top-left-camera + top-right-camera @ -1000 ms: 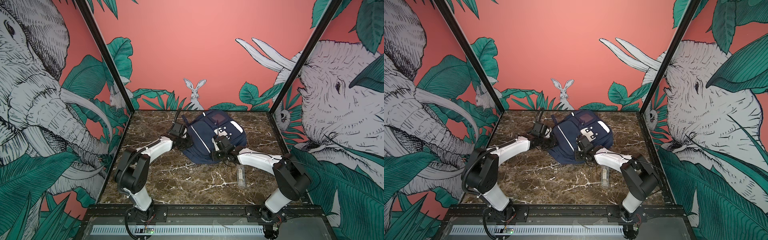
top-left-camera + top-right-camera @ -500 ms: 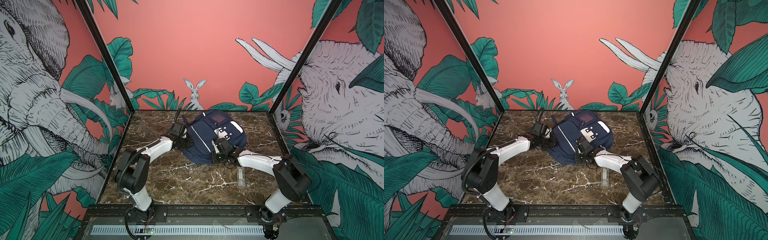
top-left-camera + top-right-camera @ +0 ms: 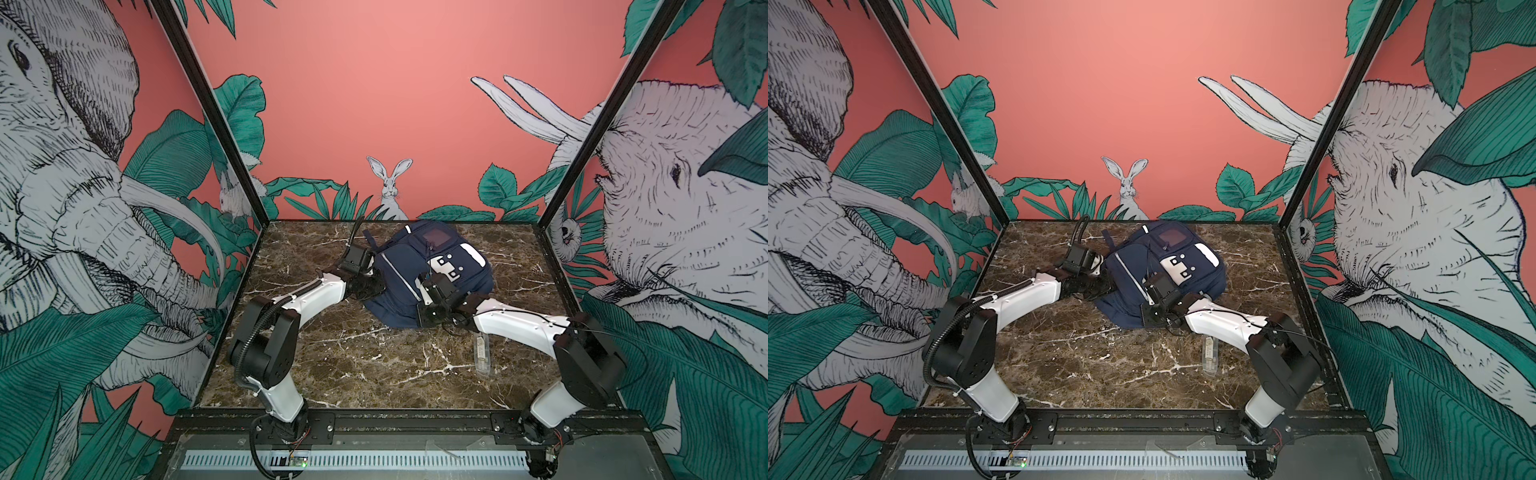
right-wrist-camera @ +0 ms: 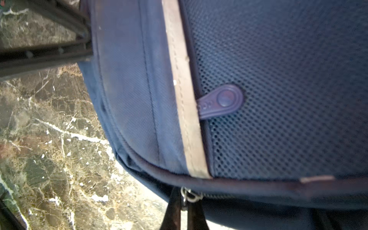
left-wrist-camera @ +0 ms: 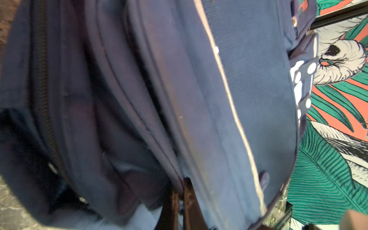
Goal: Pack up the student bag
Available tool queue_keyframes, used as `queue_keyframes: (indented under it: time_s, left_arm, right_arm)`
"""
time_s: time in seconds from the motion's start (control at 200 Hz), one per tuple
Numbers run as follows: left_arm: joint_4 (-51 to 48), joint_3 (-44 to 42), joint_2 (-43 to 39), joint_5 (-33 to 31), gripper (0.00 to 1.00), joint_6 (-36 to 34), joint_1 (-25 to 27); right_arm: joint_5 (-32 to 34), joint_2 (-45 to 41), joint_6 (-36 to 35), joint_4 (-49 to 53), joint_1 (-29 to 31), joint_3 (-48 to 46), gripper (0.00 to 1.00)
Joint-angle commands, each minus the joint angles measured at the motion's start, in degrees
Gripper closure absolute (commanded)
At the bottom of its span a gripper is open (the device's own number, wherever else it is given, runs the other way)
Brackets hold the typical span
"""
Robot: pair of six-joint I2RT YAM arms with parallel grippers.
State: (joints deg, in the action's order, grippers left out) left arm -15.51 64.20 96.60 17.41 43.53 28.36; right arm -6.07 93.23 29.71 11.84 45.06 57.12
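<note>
The navy student bag [image 3: 453, 274] [image 3: 1196, 286] lies flat on the marble table, toward the back, with its white patches and grey stripe facing up. My left gripper [image 3: 376, 286] [image 3: 1105, 286] is at the bag's left side. In the left wrist view the left gripper [image 5: 180, 196] is shut on a fold of the bag's fabric [image 5: 139, 99] beside a zipper seam. My right gripper [image 3: 424, 312] [image 3: 1149, 315] is at the bag's front edge. The right wrist view shows the right gripper [image 4: 183, 202] shut on the metal zipper pull [image 4: 189, 196] under the piped edge.
A clear plastic case [image 3: 482, 353] [image 3: 1210, 353] lies on the marble table [image 3: 353, 365] in front of the bag, under the right arm. The enclosure's black posts and printed walls ring the table.
My right gripper's jaws have closed on the zipper pull at the bag's front edge. The left gripper keeps its hold, and both arms have barely moved.
</note>
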Motion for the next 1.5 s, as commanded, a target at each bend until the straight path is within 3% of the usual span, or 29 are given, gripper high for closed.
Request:
queue_keyframes:
  time_s: [0.0, 0.3, 0.575, 0.675, 0.985, 1.185, 1.24, 1.37, 1.495]
  left_arm:
    - [1.8, -1.1, -3.5, 1.6, 1.00, 1.0, 2.6]
    - [2.9, -3.3, -4.2, 1.0, 1.00, 2.0, 3.3]
    - [3.3, -3.3, -4.0, 0.2, 1.00, 2.1, 3.4]
    - [4.5, -3.3, -3.1, 1.3, 1.00, 2.6, 3.5]
    - [5.6, -5.6, -4.2, 1.9, 1.00, 3.4, 4.6]
    - [3.1, -6.1, -5.4, 1.4, 1.00, 0.6, 4.8]
    - [0.9, -5.8, -5.9, 0.4, 0.94, -1.0, 4.7]
    - [-4.6, -4.5, -7.7, -2.2, 0.63, -5.3, 3.9]
    - [-6.8, -2.8, -10.7, -2.0, 0.57, -9.0, 2.8]
  right_arm:
    - [-4.0, 3.1, 1.5, -5.0, 3.0, 2.9, 1.00]
    - [-7.6, 9.0, 5.6, -8.2, 3.5, 10.3, 1.00]
    - [-7.6, 5.7, 4.6, -5.1, 3.7, 9.0, 1.00]
    - [-11.2, 7.5, 5.8, -5.9, 4.0, 10.6, 1.00]
    - [-5.0, 11.8, 7.2, -5.0, 3.1, 16.5, 1.00]
    - [-4.1, 9.2, 8.1, -5.8, 0.7, 13.2, 1.00]
    - [-4.4, 8.2, 8.1, -6.0, 0.2, 11.8, 1.00]
    - [-6.2, 6.1, 8.2, -6.8, -0.1, 9.7, 1.00]
    - [-6.8, 4.1, 8.9, -7.8, 0.0, 6.6, 1.00]
